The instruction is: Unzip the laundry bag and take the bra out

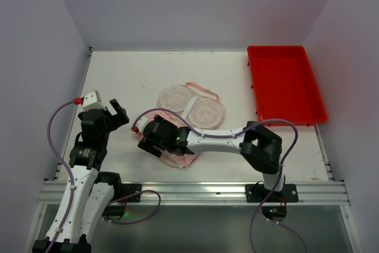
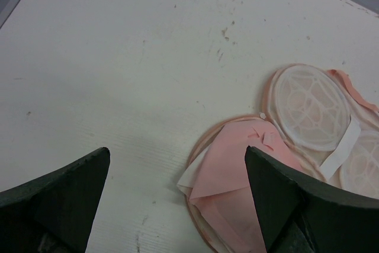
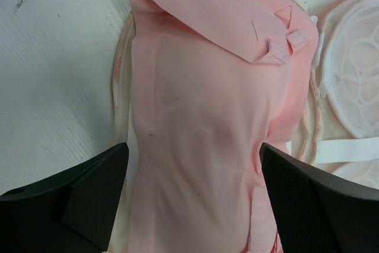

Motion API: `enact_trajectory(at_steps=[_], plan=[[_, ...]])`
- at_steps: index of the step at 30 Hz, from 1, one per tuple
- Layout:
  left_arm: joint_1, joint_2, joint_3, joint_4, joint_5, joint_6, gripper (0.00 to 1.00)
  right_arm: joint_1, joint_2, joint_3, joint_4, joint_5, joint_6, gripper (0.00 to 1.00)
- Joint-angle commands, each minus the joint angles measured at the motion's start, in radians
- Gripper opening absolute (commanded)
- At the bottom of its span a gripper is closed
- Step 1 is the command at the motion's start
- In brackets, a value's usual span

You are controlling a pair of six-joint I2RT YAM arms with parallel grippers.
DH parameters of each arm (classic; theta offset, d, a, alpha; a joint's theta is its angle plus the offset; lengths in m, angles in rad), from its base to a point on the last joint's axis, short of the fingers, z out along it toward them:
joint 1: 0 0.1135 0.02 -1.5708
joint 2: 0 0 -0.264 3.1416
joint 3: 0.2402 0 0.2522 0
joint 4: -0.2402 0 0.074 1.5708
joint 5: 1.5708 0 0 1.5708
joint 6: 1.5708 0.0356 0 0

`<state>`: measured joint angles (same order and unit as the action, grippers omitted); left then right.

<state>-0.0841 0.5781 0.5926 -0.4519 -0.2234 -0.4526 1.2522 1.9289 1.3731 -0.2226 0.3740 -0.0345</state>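
The laundry bag (image 1: 189,106) lies unzipped and spread open at the table's middle, its two round white mesh lobes facing up. The bra (image 1: 182,160), pale pink and folded, rests on the bag's near half. My right gripper (image 1: 151,139) hovers open over it; in the right wrist view the bra (image 3: 201,87) fills the space between my open fingers (image 3: 192,146), with the bag's cream rim (image 3: 120,63) at the left and mesh (image 3: 355,81) at the right. My left gripper (image 1: 110,114) is open and empty, left of the bag. Its view (image 2: 177,152) shows the bra (image 2: 234,170) and a mesh lobe (image 2: 308,108).
A red tray (image 1: 284,84) stands at the back right of the white table. Walls close in the left, back and right sides. A metal rail (image 1: 195,192) runs along the near edge.
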Motion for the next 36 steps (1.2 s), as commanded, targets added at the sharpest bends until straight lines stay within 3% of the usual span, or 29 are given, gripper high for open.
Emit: enact_trajectory(at_steps=[1,5,8,9,14,19,36], plan=[[0.012,-0.009,0.012,0.007,-0.014,-0.008,1.00,-0.037,0.034,0.040,0.032,-0.059,0.004,0.93],[0.012,-0.008,0.012,0.005,-0.013,-0.008,1.00,-0.071,0.056,0.032,0.034,-0.095,0.028,0.90],[0.014,-0.004,0.012,0.007,-0.011,-0.008,1.00,-0.088,0.074,0.021,0.040,-0.135,0.027,0.79],[0.014,-0.004,0.013,0.007,-0.010,-0.006,1.00,-0.088,0.076,0.018,0.042,-0.139,0.027,0.67],[0.015,-0.003,0.012,0.007,-0.010,-0.006,1.00,-0.097,0.071,-0.015,0.052,-0.195,0.027,0.40],[0.018,-0.006,0.012,0.007,-0.008,-0.006,1.00,-0.114,0.030,-0.048,0.052,-0.213,0.028,0.00],[0.023,-0.003,0.012,0.009,-0.007,-0.005,1.00,-0.175,-0.418,-0.045,-0.018,-0.166,-0.053,0.00]])
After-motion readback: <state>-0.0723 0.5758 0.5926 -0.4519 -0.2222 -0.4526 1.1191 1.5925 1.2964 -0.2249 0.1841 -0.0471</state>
